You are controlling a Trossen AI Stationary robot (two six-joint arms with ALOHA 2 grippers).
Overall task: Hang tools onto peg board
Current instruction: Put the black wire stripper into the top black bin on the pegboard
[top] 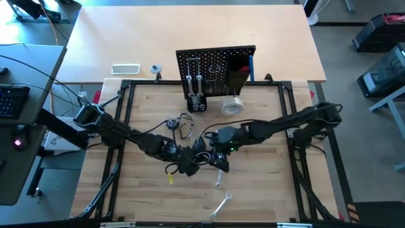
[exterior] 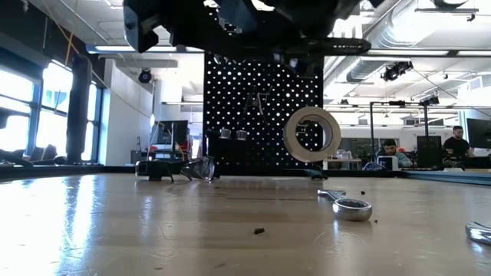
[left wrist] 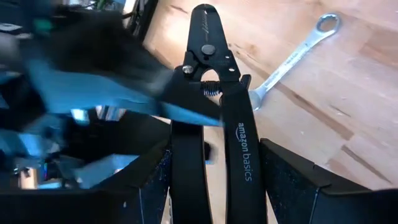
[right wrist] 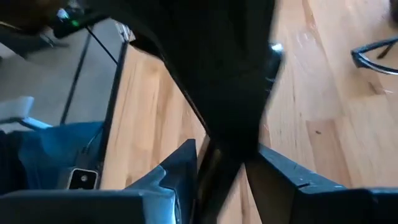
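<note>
Black-handled pliers (left wrist: 239, 143) sit between the fingers of my left gripper (left wrist: 214, 168), which is shut on them above the middle of the table (top: 190, 161). My right gripper (top: 216, 153) has come up against them from the right. It is open, with a dark blurred shape between its fingers (right wrist: 222, 162). The peg board (top: 215, 63) stands upright at the table's far edge, with silver wrenches (top: 195, 85) hanging on it. A pale tape roll (top: 232, 105) hangs from the board. Two silver wrenches (top: 219, 180) (top: 219, 206) lie flat near the front. My left gripper pinches the pliers by the outer sides of the two handles (left wrist: 181, 162), one finger on each. The pliers run along the fingers, and their nose (left wrist: 205, 15) points away from the gripper. They are lifted clear of the table. My right gripper is blurred across the pliers' handles; I cannot tell whether it touches them.
A black box bin (top: 237, 73) hangs on the board's right half. A pair of dark-framed glasses lies left of the table's centre. A small yellow piece (top: 169, 179) lies near my left gripper. A white flat device (top: 125, 68) sits beyond the frame.
</note>
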